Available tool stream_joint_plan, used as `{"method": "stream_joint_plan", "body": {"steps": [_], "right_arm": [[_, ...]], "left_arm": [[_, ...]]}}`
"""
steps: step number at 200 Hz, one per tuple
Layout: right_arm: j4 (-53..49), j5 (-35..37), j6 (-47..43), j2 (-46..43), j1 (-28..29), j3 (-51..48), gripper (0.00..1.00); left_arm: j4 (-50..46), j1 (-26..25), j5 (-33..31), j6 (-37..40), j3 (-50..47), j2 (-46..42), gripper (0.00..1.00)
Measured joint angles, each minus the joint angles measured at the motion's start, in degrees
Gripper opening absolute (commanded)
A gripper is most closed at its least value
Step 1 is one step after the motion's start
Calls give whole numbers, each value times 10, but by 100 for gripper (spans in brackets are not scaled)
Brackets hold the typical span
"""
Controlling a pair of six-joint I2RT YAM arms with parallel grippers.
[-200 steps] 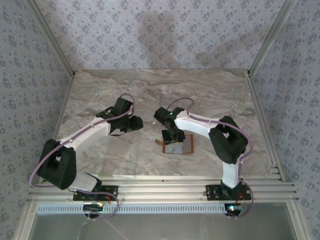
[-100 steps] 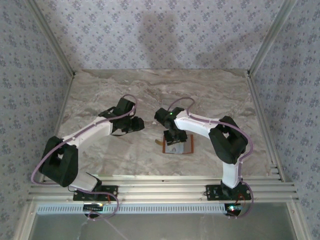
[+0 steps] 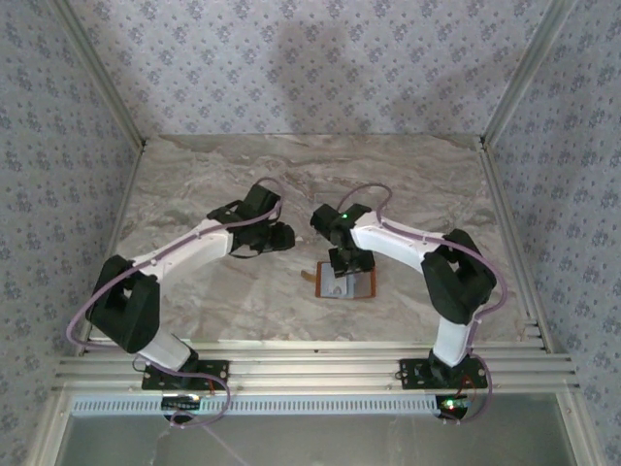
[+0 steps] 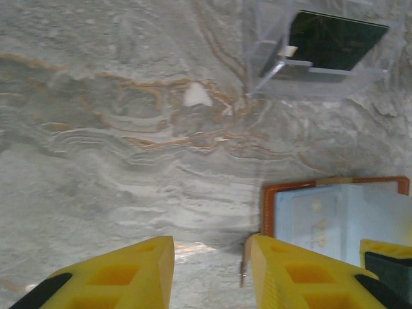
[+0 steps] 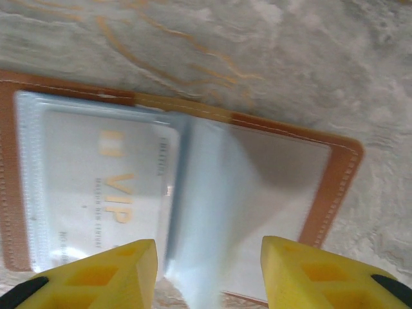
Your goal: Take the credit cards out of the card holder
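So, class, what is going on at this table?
The card holder lies open on the table. The right end effector hovers over it, jaws open, above a pale card in its clear sleeve. The left end effector hangs beside it, open and empty. A dark card lies in a clear tray.

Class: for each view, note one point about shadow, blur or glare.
Top view: a soft shadow falls on the back wall. Left wrist: left gripper blurred up close, table clearer. Right wrist: card holder soft, card lettering hazy.
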Motion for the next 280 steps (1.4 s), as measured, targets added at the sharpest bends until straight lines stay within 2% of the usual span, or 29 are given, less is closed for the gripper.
{"method": "stream_joint_plan", "body": {"steps": [61, 103, 140, 185, 280], "right_arm": [[31, -26, -9, -30, -57, -85, 49], [83, -82, -18, -56, -89, -147, 44], [139, -140, -26, -78, -107, -185, 38], [182, -179, -26, -78, -107, -190, 36], [148, -167, -30, -125, -104, -178, 40]], "left_arm": [[-3, -76, -5, -13, 58, 74, 38], [-5, -105, 1, -31, 83, 118, 38], [-13, -115, 8, -40, 98, 148, 38], [-18, -116, 10, -47, 96, 163, 38], [-24, -116, 9, -47, 50, 177, 35]]}}
